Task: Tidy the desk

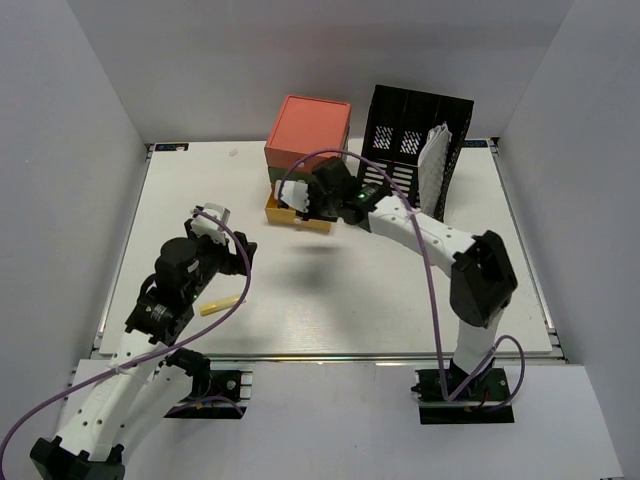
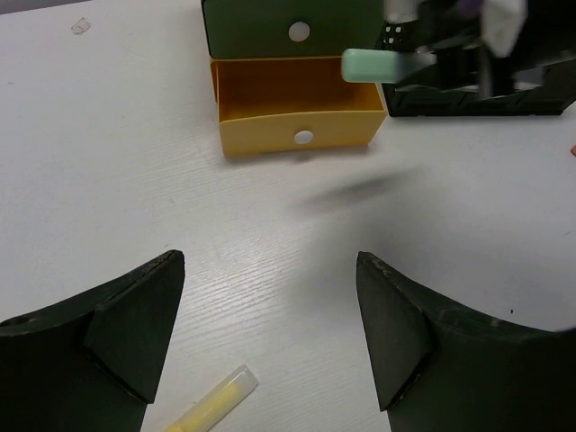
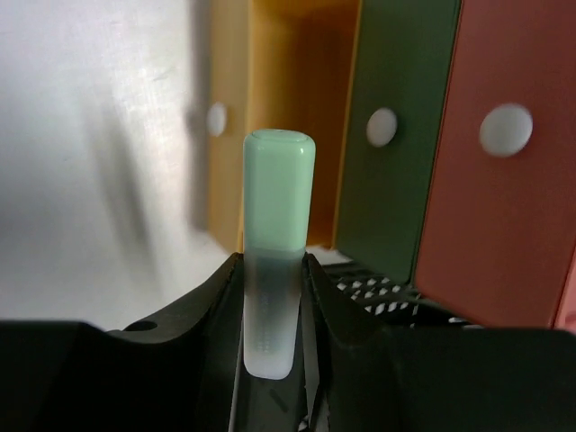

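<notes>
I'm holding the green-capped marker [image 3: 277, 225], right jaws clamped on it, by the open yellow drawer [image 2: 270, 135] (left jaws apart); next I'm probably lowering it in.

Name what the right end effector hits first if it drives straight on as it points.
Probably the open yellow drawer: the green marker held in the right end effector leads and lines up with it, beside the green drawer. Rim or inside, I cannot tell.
</notes>
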